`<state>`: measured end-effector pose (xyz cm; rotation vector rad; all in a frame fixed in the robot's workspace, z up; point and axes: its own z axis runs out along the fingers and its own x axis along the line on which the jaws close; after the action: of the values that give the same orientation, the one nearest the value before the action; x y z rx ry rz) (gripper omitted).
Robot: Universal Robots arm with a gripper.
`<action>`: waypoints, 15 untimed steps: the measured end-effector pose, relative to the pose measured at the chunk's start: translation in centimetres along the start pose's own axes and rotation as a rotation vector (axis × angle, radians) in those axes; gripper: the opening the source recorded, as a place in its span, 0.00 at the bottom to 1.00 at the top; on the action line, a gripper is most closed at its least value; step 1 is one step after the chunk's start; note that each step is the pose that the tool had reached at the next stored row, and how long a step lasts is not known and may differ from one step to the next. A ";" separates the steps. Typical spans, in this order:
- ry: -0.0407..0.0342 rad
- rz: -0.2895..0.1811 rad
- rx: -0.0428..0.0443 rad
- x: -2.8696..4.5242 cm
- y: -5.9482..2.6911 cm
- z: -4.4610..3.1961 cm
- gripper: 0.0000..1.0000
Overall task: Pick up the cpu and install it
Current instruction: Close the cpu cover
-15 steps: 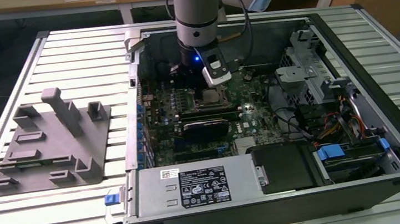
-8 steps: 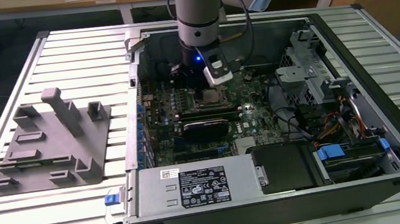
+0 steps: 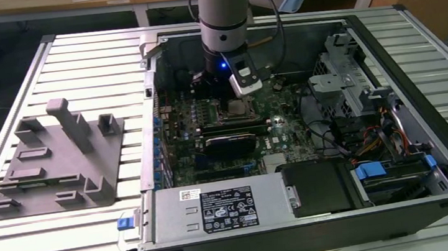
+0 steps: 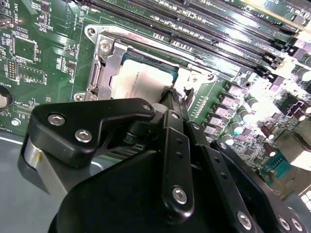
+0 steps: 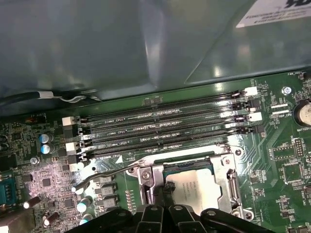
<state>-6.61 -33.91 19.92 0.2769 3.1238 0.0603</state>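
Observation:
The cpu (image 4: 138, 80) is a flat silvery square lying inside the metal socket frame (image 4: 104, 63) on the green motherboard, and it appears again in the first wrist view (image 5: 201, 184). My gripper (image 4: 170, 94) hangs low over the socket, its black fingers drawn together, tips resting at the cpu's edge (image 5: 167, 187). Nothing is held between them. In the exterior view the gripper (image 3: 242, 97) stands just above the socket and cpu (image 3: 241, 107) in the open computer case.
A grey plastic fixture (image 3: 53, 162) lies on the slatted table at the exterior view's left. Memory slots (image 5: 165, 128) run beside the socket, along with its thin retention lever (image 5: 104, 174). Case walls, a drive cage (image 3: 344, 81), cables and the power supply (image 3: 216, 210) surround the board.

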 end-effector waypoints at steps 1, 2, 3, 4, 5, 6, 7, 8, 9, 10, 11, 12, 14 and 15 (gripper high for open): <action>0.0000 0.000 -0.0001 0.00 0.00 0.00 0.11; 0.0000 0.000 0.0000 -0.01 0.01 -0.02 0.11; -0.0005 0.000 -0.0004 -0.02 0.02 -0.07 0.11; -0.0001 0.000 -0.0001 -0.01 0.02 -0.16 0.11; 0.0000 0.000 0.0000 -0.01 0.01 -0.27 0.11; -0.0002 0.000 -0.0001 -0.01 0.02 -0.37 0.11; -0.0004 0.000 -0.0002 -0.01 0.02 -0.49 0.11; -0.0006 0.000 -0.0002 0.00 0.03 -0.63 0.11; -0.0009 0.000 -0.0003 -0.01 0.03 -0.80 0.11; -0.0009 0.000 -0.0002 -0.01 0.04 -1.01 0.11; -0.0010 0.000 -0.0001 -0.01 0.05 -1.26 0.11; -0.0012 0.000 -0.0002 -0.01 0.06 -1.50 0.11; -0.0013 0.000 -0.0003 -0.01 0.08 -2.00 0.11; -0.0014 0.000 -0.0004 -0.01 0.09 -2.24 0.11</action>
<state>-6.61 -33.90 22.17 0.2766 3.1223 0.0606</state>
